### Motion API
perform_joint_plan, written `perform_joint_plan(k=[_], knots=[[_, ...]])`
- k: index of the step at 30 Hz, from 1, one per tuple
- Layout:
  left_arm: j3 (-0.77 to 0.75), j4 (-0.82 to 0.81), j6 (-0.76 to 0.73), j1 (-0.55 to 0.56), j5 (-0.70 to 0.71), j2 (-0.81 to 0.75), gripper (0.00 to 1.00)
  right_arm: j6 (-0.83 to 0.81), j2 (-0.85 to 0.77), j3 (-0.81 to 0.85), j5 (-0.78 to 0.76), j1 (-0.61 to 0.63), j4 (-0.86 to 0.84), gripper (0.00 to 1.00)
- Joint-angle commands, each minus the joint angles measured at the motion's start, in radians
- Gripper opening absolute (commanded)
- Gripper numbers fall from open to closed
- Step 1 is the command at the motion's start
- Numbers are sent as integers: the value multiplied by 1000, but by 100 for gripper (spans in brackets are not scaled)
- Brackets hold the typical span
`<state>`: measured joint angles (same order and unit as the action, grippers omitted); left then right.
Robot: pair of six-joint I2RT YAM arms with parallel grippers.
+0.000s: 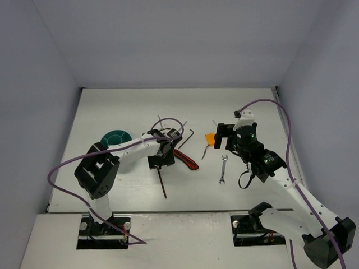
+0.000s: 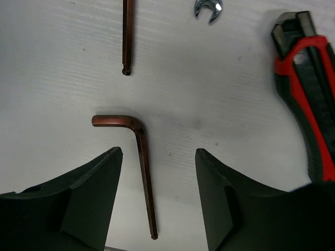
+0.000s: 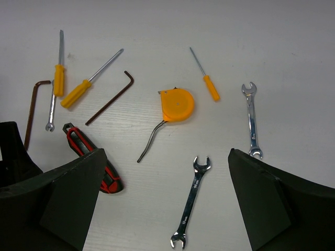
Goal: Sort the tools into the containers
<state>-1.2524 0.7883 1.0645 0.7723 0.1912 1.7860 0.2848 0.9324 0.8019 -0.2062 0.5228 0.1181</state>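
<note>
A dark L-shaped hex key (image 2: 142, 157) lies flat on the table between the fingers of my left gripper (image 2: 158, 154), which is open and touches nothing; from above the key (image 1: 162, 184) runs toward the near edge under that gripper (image 1: 159, 162). The red-and-black utility knife (image 2: 309, 94) lies just to its right. My right gripper (image 3: 166, 152) hovers open above a silver wrench (image 3: 191, 206). Ahead of it lie the orange-headed tool (image 3: 177, 104), a second wrench (image 3: 252, 117), three orange-handled screwdrivers (image 3: 207, 78) and another hex key (image 3: 110, 98). The teal bowl (image 1: 115, 137) sits at the left.
A further hex key shaft (image 2: 127, 36) and a small wrench's end (image 2: 208, 10) lie beyond the left fingers. White walls close in the table on three sides. Purple cables arch over both arms.
</note>
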Motion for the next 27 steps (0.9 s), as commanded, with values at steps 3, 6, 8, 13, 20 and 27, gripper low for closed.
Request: perform_joint_plan(k=[3, 6, 8, 13, 20, 27], knots=[[43, -42, 60, 4, -10, -4, 50, 11, -23, -4, -43, -3, -54, 100], [80, -76, 66, 1, -18, -6, 48, 12, -21, -4, -43, -3, -56, 100], [93, -98, 67, 0, -29, 2, 46, 12, -20, -4, -41, -3, -57, 100], [142, -157, 79, -5, -47, 25, 42, 13, -24, -7, -44, -1, -57, 100], [210, -177, 98, -6, -37, 22, 29, 14, -18, -9, -51, -1, -57, 100], [211, -174, 62, -5, -5, -34, 0, 15, -11, -10, -70, -1, -57, 100]])
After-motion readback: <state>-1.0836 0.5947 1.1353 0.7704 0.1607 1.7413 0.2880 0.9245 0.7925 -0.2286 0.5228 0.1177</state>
